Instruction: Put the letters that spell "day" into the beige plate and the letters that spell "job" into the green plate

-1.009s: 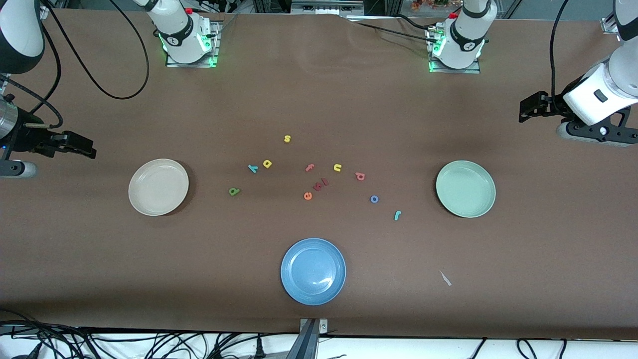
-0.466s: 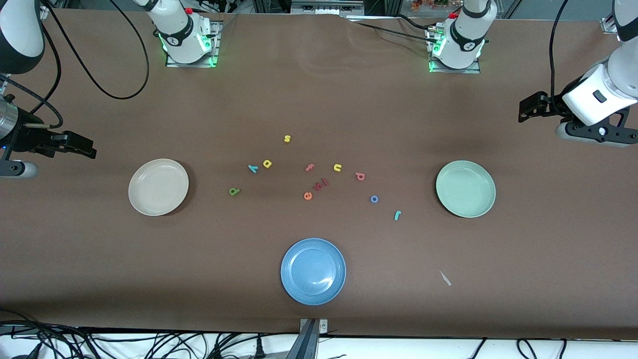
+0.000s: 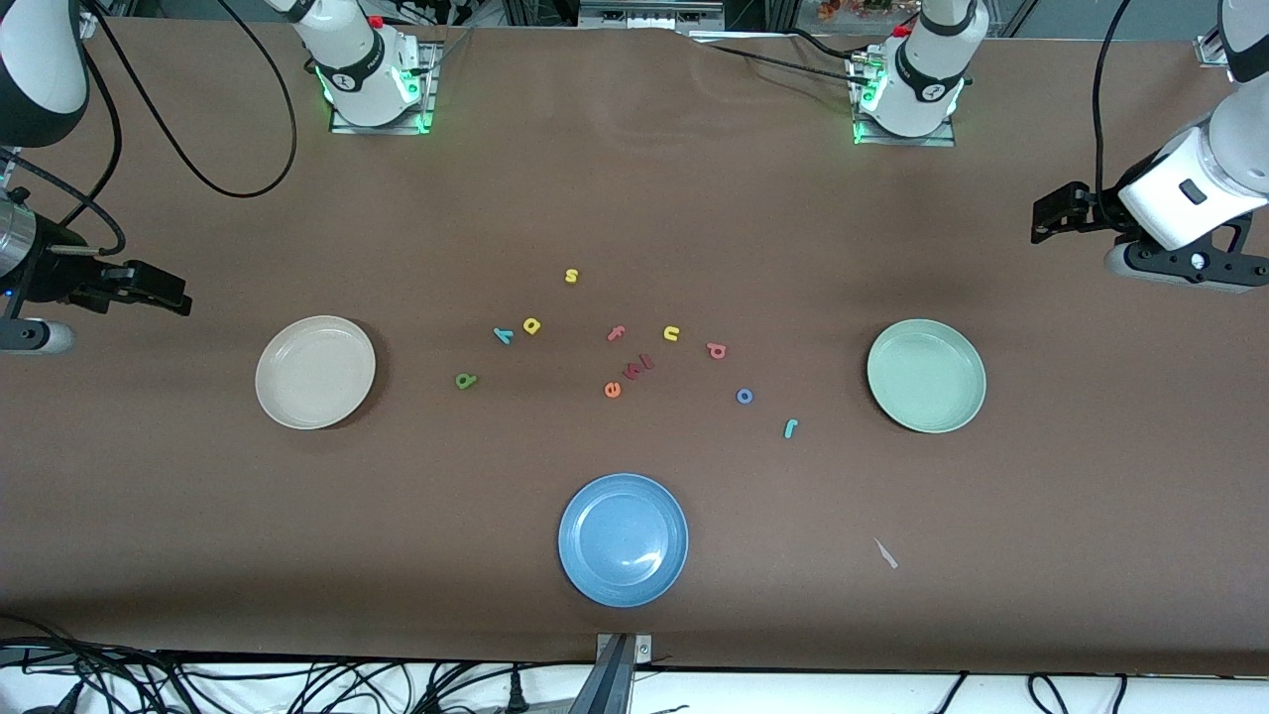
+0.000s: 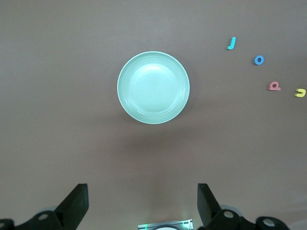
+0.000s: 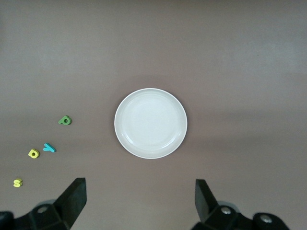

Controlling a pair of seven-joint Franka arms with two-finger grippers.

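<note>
The beige plate [image 3: 315,372] [image 5: 150,123] and the green plate [image 3: 926,375] [image 4: 153,87] both lie bare. Between them are scattered the olive-green letter [image 3: 465,380] [image 5: 64,120], the yellow round-bowled letter [image 3: 531,325], the teal "y" [image 3: 503,335], the pinkish-red letter [image 3: 716,350] [image 4: 274,86], the blue "o" [image 3: 745,396] [image 4: 259,60] and the teal "j" [image 3: 790,427] [image 4: 231,43]. My left gripper [image 3: 1053,213] [image 4: 142,194] hangs open over the table's left-arm end. My right gripper [image 3: 164,288] [image 5: 139,189] hangs open over the right-arm end. Neither holds anything.
A blue plate [image 3: 623,538] sits nearest the front camera. Other letters lie among the task's: a yellow "s" [image 3: 571,276], pink "f" [image 3: 616,333], yellow "u" [image 3: 671,333], orange-red "e" [image 3: 612,389] and dark red pieces [image 3: 641,365]. A small white scrap [image 3: 885,553] lies near the front edge.
</note>
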